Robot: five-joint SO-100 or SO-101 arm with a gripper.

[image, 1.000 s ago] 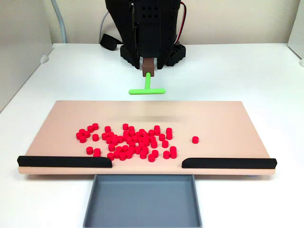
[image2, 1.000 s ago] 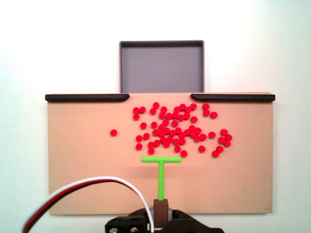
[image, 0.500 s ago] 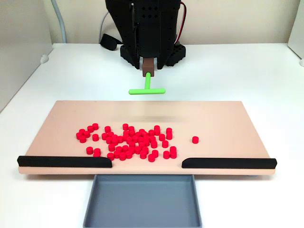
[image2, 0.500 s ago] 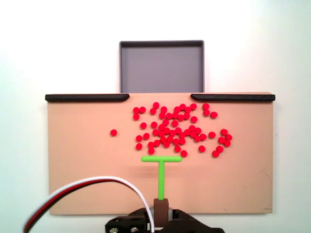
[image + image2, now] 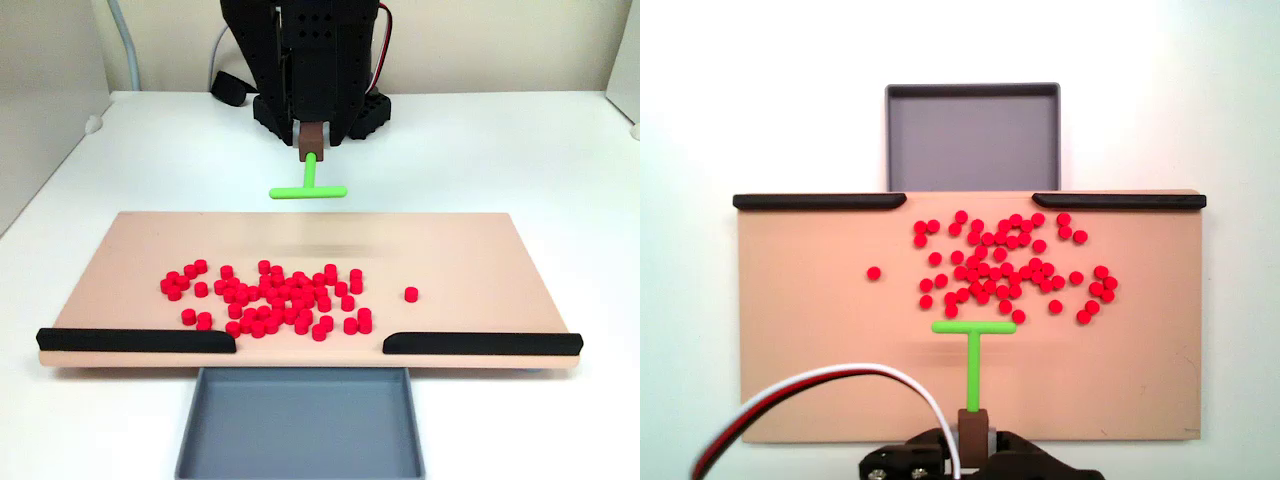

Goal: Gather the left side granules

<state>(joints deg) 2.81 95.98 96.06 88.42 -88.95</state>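
Glossy red plastic granules (image 5: 275, 298) scattered on a smooth, matt tan board (image 5: 470, 250) — green plastic tool (image 5: 973, 350), matt grey tray (image 5: 300, 425), white tabletop (image 5: 520, 150).

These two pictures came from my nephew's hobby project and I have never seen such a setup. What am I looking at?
It is a small black robot arm on a white table. One fixed view faces the arm from the front; the other looks down from above the arm. Its tool carries a green T-shaped pusher on a brown holder; the tool is shut. On the table lies a tan board strewn with small red granules, one lying apart from the rest. Two black strips edge the board's far side, leaving a gap before a grey tray. The pusher's crossbar is just short of the granules.
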